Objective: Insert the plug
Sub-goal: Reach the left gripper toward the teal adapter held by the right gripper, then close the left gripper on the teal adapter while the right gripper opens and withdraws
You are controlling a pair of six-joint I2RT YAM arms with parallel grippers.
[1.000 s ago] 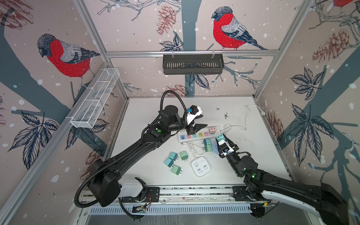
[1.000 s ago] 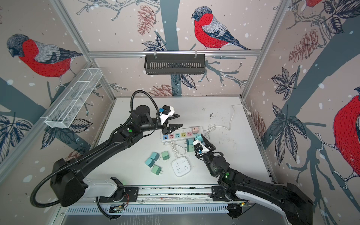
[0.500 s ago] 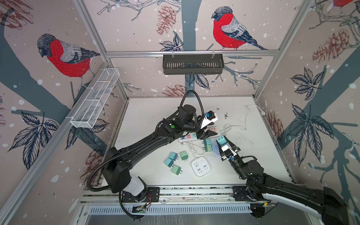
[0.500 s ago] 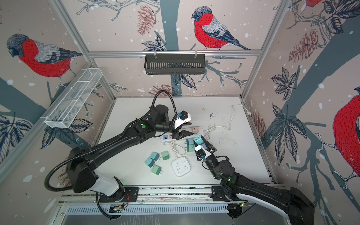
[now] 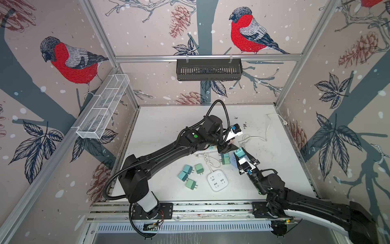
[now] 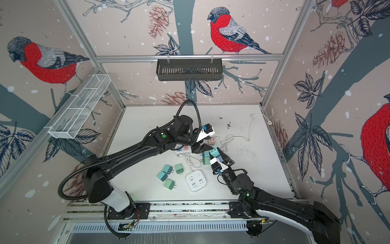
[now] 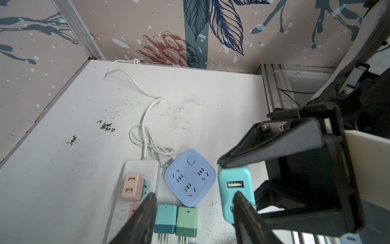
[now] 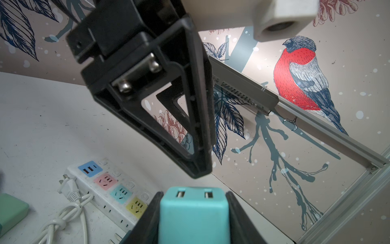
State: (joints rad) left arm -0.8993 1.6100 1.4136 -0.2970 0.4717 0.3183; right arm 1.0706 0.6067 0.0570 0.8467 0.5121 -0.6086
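Note:
My right gripper [image 8: 194, 196] is shut on a teal plug [image 8: 194, 211], whose two USB ports face its wrist camera. In both top views the plug [image 5: 239, 153] [image 6: 215, 152] hangs just right of the white power strip [image 6: 183, 149], over a blue square socket block [image 7: 190, 177]. The strip [image 8: 124, 213] shows blue, pink, teal and yellow sockets, and a pink adapter [image 7: 132, 187] sits plugged in near its cable end. My left gripper [image 5: 226, 147] [image 7: 195, 194] hovers open over the strip's right end, close beside the held plug [image 7: 234, 183], with nothing between its fingers.
Two loose plugs [image 7: 165, 213] [image 7: 186, 215] lie beside the strip, and several more [image 5: 187, 171] lie nearer the front. There is also a white square socket block [image 5: 217, 180]. The strip's white cable [image 5: 253, 138] loops off to the right wall. A black basket [image 5: 209, 69] hangs on the back wall.
The left arm has swung right along the strip and lowered its open gripper beside the right gripper. The right gripper has scarcely moved and keeps hold of the teal plug.

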